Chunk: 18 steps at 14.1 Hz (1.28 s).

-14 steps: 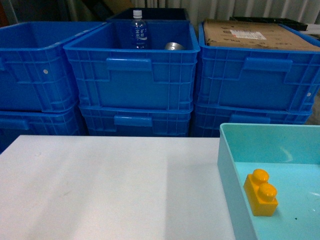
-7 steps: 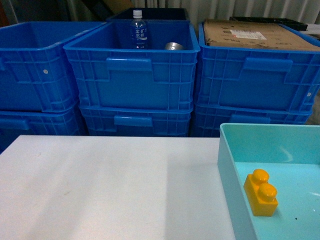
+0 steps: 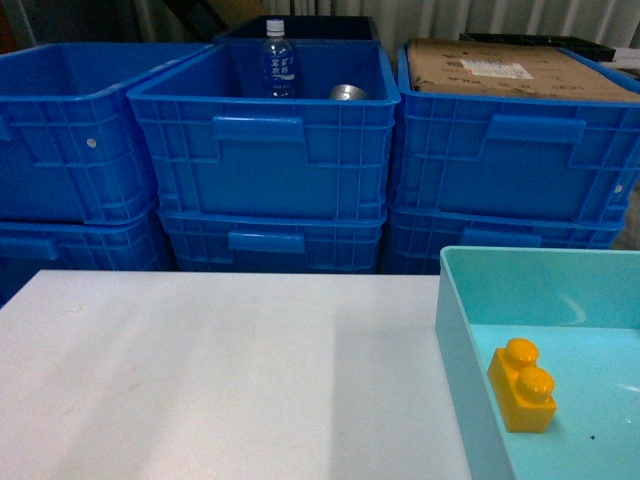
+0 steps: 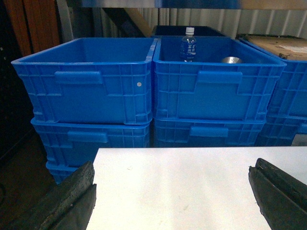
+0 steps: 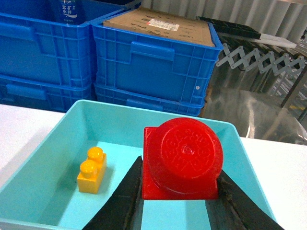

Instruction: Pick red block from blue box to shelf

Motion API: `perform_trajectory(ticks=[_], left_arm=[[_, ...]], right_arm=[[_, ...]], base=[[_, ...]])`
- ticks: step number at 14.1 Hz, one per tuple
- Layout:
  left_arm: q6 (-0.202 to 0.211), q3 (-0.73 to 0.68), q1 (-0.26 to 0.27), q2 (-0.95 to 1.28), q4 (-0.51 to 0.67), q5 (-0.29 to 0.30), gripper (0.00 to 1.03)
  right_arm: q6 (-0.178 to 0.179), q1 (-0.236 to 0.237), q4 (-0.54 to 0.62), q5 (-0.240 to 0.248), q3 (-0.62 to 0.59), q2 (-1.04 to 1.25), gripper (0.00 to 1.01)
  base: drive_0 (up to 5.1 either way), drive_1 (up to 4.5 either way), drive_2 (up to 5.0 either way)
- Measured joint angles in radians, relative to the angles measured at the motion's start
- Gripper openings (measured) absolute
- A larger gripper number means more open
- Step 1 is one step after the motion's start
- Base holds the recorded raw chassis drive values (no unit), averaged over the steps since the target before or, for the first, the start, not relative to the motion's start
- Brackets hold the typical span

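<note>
In the right wrist view my right gripper [image 5: 178,179] is shut on the red block [image 5: 182,155]. It holds the block by its sides, stud facing the camera, above the pale turquoise blue box [image 5: 62,139]. The head view shows only the box's left part [image 3: 455,330], with no red block and no gripper in it. My left gripper [image 4: 172,167] stands open over the white table [image 4: 182,182] with nothing between its fingers. A blue and orange-brown beam of the shelf [image 4: 144,3] runs along the top edge of the left wrist view, above the crates.
A yellow two-stud brick [image 3: 522,385] lies inside the blue box [image 5: 92,170]. Stacked dark blue crates [image 3: 265,150] stand behind the table, one holding a water bottle [image 3: 276,58], another covered with cardboard [image 3: 505,68]. A folding metal lattice [image 5: 254,57] is at the far right.
</note>
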Motion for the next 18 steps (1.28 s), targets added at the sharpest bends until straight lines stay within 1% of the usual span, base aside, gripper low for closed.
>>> perform_trajectory(ticks=[18], left_arm=[[0.000, 0.000, 0.000, 0.000, 0.000, 0.000, 0.98]], right_arm=[[0.000, 0.000, 0.000, 0.000, 0.000, 0.000, 0.29]], base=[[0.0, 0.00, 0.0]])
